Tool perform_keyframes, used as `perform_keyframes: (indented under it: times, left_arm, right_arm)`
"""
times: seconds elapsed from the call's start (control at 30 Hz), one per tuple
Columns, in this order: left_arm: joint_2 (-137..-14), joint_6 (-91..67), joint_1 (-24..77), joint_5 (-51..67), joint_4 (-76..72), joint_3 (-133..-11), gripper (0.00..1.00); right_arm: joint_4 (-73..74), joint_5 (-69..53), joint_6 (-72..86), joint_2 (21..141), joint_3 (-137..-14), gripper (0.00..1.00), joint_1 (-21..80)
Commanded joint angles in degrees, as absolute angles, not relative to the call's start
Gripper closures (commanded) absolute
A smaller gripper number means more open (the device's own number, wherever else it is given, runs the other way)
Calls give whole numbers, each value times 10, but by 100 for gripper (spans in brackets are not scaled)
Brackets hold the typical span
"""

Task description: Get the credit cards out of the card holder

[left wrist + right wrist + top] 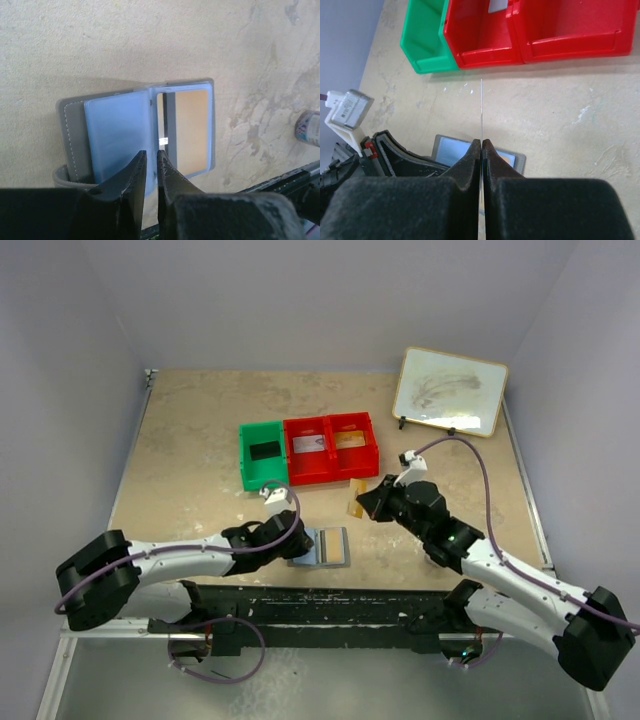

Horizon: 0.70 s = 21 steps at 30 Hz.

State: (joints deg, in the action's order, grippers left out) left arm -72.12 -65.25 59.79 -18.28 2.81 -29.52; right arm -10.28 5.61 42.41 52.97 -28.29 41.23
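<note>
The card holder point(322, 546) lies open on the table near the front edge. In the left wrist view its left half point(117, 135) looks pale blue. The right half point(187, 130) shows gold with a dark stripe, either a card or a reflection. My left gripper point(151, 155) hovers at the holder's near edge, jaws a narrow slit apart with nothing between them. Between the holder and the bins, my right gripper point(362, 502) is shut on a gold credit card point(355, 498). That credit card point(482, 110) appears edge-on as a thin line rising from the right gripper point(482, 142).
A green bin point(263, 453) and two red bins point(332, 447) stand behind the holder, with flat cards inside. A framed whiteboard point(450, 390) leans at the back right. A small round object point(309, 127) sits right of the holder. A black rail point(320, 605) runs along the table's near edge.
</note>
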Motion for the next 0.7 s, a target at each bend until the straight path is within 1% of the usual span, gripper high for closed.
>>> perform_keyframes:
  times: [0.0, 0.13, 0.27, 0.47, 0.67]
  left_arm:
    - [-754, -645, 600, -197, 60, -311, 90]
    - [-832, -659, 603, -180, 60, -311, 97]
    - [-879, -681, 626, -235, 143, -331, 100]
    - [-851, -686, 635, -279, 204, -347, 100]
    - [-834, -666, 636, -294, 234, -384, 100]
  right_arm:
    - [-95, 111, 415, 500, -283, 100, 413]
    - [-90, 112, 432, 495, -275, 100, 413]
    - [-67, 114, 435, 502, -284, 100, 413]
    - [-36, 135, 425, 507, -301, 100, 413]
    - [-28, 148, 407, 519, -317, 100, 413]
